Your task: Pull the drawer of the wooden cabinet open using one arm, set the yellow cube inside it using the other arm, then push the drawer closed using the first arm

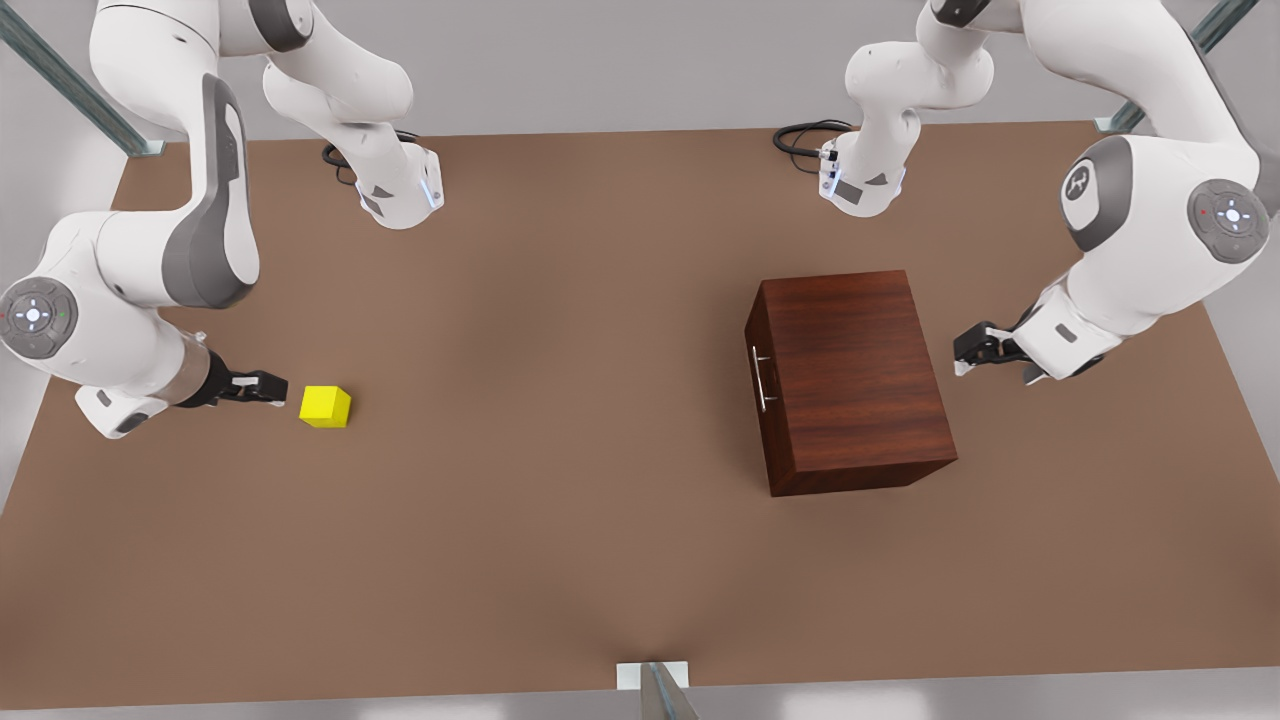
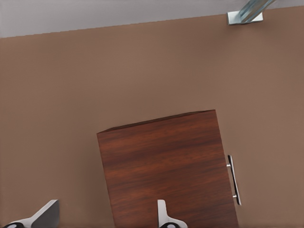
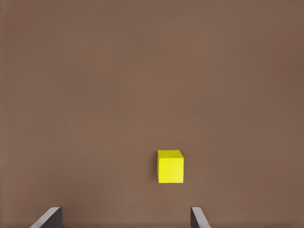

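Yellow plastic cube lies just ahead of the open right end effector, ready for pickup; the open left end effector waits behind the closed dark wooden cabinet.

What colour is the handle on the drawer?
Silver; the handle on the drawer shows best in the left wrist view.

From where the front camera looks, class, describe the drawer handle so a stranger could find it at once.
Start at the wooden cabinet, the only big dark box on the brown table, toward the front view's right. On its side facing the front view's left, the drawer carries the handle: a slim silver bar. It is the one shiny metal part on reddish-brown wood.
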Action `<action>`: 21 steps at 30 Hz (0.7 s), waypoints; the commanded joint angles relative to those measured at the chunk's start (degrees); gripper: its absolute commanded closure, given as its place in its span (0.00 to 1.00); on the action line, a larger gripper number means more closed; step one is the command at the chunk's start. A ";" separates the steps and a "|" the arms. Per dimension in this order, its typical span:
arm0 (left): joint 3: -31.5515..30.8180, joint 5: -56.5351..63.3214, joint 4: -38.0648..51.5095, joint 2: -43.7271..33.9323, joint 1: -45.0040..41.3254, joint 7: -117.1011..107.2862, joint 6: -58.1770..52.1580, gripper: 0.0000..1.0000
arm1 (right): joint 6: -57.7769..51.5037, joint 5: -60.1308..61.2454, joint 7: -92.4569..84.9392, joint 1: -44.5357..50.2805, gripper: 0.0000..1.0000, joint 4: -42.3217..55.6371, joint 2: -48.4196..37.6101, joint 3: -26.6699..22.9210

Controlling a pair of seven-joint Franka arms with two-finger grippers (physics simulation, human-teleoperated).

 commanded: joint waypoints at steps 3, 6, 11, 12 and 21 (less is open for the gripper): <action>-0.28 0.38 0.37 0.05 -0.22 -2.53 -0.46 0.00 | -0.05 0.31 15.20 -0.02 0.00 0.03 0.10 0.00; 0.16 5.55 0.20 1.36 0.04 6.52 -1.17 0.00 | 7.50 4.35 60.22 -1.51 0.00 -0.32 1.94 -0.87; -1.25 12.77 9.59 9.01 -14.63 -15.52 -7.85 0.00 | 12.96 1.89 85.29 -1.60 0.00 -0.24 3.70 -1.40; -1.16 13.38 12.76 11.82 -19.28 -23.87 -8.46 0.00 | 13.13 1.45 86.43 -1.42 0.00 -0.24 3.79 -1.40; -1.25 14.71 18.74 22.90 -37.31 -59.92 -8.99 0.00 | 16.91 1.89 85.82 -2.48 0.00 -9.38 -0.08 -1.49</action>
